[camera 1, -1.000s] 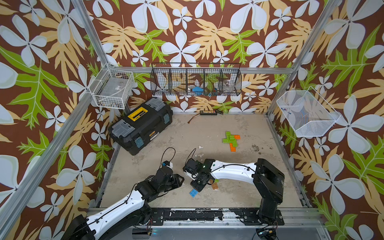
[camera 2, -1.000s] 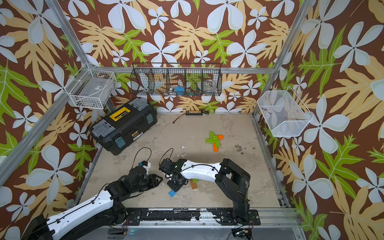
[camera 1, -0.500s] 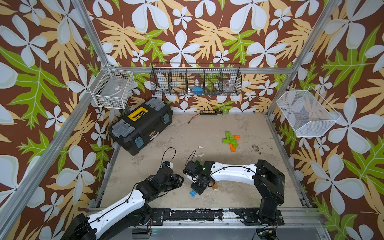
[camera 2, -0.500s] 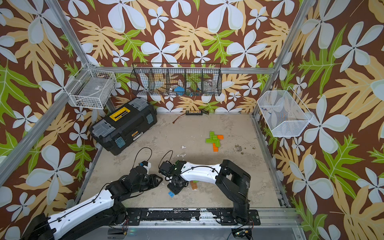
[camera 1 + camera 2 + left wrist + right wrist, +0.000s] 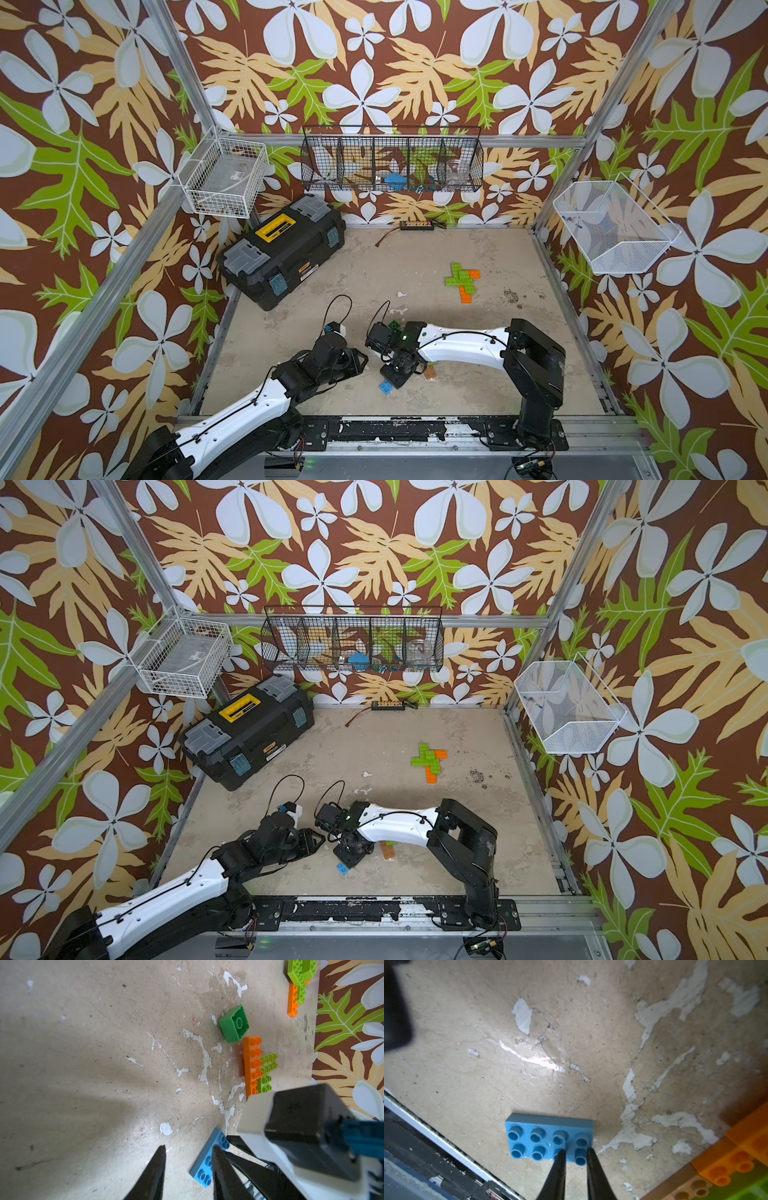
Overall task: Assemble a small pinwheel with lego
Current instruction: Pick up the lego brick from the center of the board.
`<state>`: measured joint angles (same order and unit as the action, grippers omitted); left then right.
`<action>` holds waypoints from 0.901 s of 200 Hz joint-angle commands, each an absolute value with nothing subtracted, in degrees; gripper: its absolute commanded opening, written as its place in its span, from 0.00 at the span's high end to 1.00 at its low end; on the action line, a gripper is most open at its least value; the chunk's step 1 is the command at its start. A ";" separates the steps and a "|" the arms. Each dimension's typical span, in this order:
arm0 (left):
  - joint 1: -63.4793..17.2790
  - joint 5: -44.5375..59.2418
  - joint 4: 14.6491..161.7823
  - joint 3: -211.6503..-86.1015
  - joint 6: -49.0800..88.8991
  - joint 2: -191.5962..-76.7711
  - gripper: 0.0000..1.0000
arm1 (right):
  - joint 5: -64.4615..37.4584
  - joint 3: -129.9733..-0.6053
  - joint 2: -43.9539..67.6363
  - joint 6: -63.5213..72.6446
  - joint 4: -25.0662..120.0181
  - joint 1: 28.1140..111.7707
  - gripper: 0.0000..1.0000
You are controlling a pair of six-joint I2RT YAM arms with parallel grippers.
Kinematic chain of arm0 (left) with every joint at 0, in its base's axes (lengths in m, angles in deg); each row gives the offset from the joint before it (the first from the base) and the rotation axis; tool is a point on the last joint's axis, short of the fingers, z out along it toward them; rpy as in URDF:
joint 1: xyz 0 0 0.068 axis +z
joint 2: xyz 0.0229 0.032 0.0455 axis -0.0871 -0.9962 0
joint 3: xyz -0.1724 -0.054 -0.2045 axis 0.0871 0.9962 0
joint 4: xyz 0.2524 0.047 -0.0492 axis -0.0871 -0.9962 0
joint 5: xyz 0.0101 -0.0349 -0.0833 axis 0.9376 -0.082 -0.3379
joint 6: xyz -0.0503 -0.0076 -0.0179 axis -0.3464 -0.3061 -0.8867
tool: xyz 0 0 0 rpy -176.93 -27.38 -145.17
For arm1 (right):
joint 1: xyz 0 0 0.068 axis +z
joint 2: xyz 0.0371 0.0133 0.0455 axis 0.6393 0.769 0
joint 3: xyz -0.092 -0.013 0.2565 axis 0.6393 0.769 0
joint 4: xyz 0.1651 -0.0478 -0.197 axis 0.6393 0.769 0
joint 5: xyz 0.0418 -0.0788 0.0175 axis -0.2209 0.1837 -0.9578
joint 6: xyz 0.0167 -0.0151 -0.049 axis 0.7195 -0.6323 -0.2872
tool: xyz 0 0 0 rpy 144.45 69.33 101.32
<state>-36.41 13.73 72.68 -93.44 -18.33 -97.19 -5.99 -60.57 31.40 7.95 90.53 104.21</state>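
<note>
Now right tool (image 5: 575,1150) sits nearly clenched, tips on blue brick (image 5: 529,1147) with one stud between them; whether it really pinches, cannot tell. Brick lies flat, studs up, on table (image 5: 415,266) near its front edge. Left tool (image 5: 189,1147) released, jaws apart, empty, just beside same brick. Dark green square brick (image 5: 233,1024) tipped, hollow underside showing, next to orange-lime cluster (image 5: 252,1059). Partly built green-orange pinwheel (image 5: 459,276) farther back, well apart. Black toolbox (image 5: 282,249) back left.
</note>
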 commanded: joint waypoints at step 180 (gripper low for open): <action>-36.27 14.13 73.72 -92.89 -17.93 -96.20 0.61 | -1.13 -62.71 29.16 10.25 94.23 105.58 0.78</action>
<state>-36.41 13.73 72.96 -93.27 -18.20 -96.64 -0.64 -62.40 30.96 9.26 94.14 105.61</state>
